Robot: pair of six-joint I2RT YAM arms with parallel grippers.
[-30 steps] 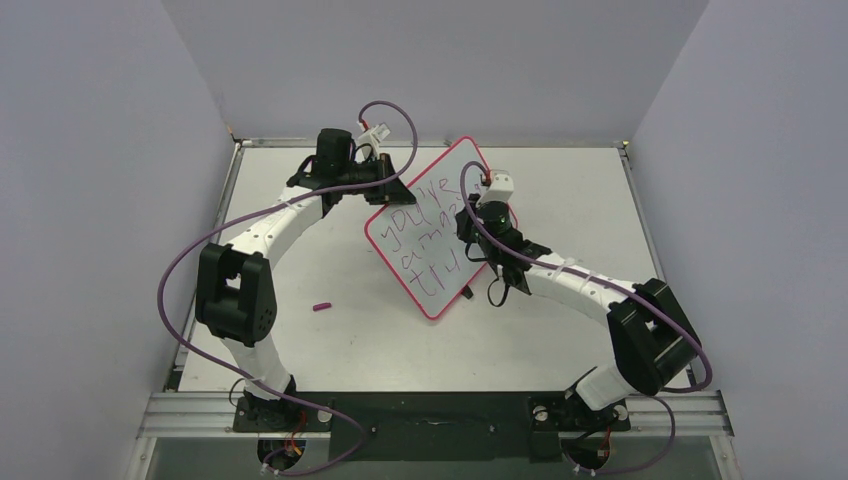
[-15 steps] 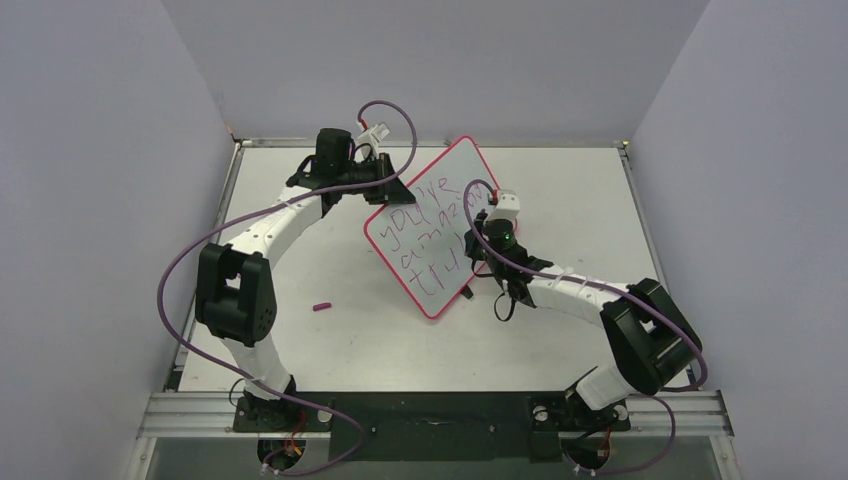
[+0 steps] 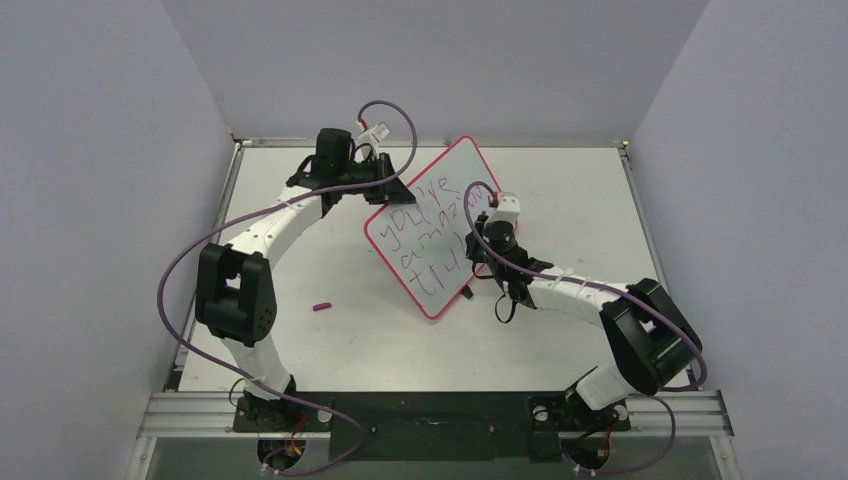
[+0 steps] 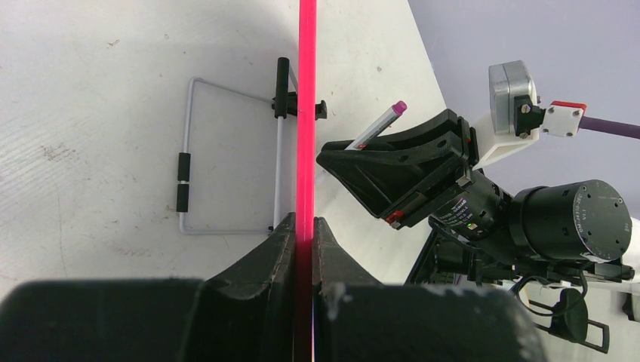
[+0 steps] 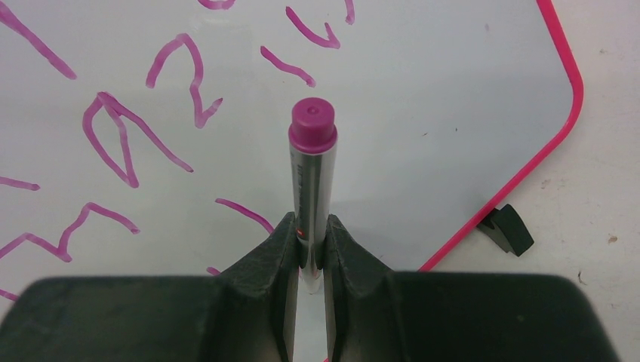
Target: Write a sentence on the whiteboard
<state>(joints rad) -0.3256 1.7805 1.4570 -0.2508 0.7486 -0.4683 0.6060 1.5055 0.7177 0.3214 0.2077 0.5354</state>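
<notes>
The whiteboard [image 3: 455, 165] stands tilted at mid-table, its red-pink rim [image 4: 306, 113] edge-on in the left wrist view. My left gripper [image 4: 306, 226] is shut on that rim at the board's far-left edge [image 3: 388, 190]. The sentence [image 3: 432, 232] runs in three purple lines; its strokes [image 5: 121, 139] fill the right wrist view. My right gripper [image 5: 309, 245] is shut on a silver marker pen [image 5: 311, 177] with a purple end, by the board's right side [image 3: 472, 258]. Whether the pen touches the board does not show.
A small purple cap [image 3: 321, 307] lies on the table left of the board. A wire stand [image 4: 226, 158] with black clips sits behind the board, one black foot [image 5: 509, 228] by its corner. Purple walls close in the table on three sides.
My right gripper and the pen have slid a little nearer along the board's right side, away from the upper line. The left gripper and the board have stayed still.
</notes>
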